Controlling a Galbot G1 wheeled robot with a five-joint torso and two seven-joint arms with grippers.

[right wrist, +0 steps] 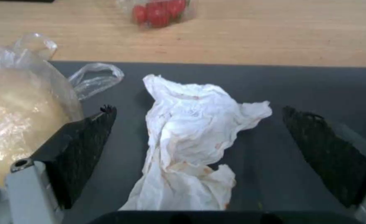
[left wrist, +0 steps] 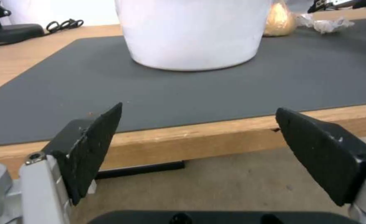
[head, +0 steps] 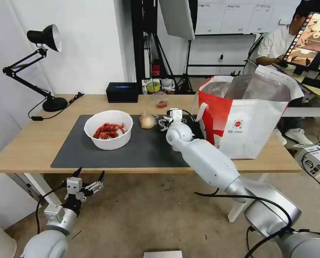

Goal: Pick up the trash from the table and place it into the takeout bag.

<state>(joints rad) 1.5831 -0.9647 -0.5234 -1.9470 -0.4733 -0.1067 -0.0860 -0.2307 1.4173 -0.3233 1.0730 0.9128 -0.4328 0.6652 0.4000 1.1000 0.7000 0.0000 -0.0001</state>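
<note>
Right pincer (right wrist: 199,124) out over the dark mat (head: 145,150) on the counter (head: 34,143), just beside the takeout bag (head: 253,122), fingers spread wide. Crumpled tissue (right wrist: 191,140) lying on the mat between the two black pads (right wrist: 83,149), touched by neither. Tissue stained with faint orange marks. In the head view, pincer (head: 164,124) sat at the mat's far edge, arm stretched across the counter's right half.

Beige lump wrapped in clear plastic (right wrist: 21,109) close beside one pad, resting on the mat. Same lump (head: 147,121) stood between the bowl and the right pincer. Small clear container with red bits (right wrist: 160,12) farther back on bare wood, apart from the mat.

White bowl of red shells (head: 109,129) upright on the mat's left half, well apart from the tissue. Bag upright at the counter's right end, mouth open, foil lining showing, red panel facing the mat.

Left pincer (head: 90,175) low, below and in front of the counter's near edge, fingers spread, holding nothing. From its wrist camera, black pads (left wrist: 91,146) pointed at the counter edge, with the bowl (left wrist: 195,34) beyond on the mat.

Black box (head: 122,92) and black desk lamp (head: 45,68) at the counter's far side.
</note>
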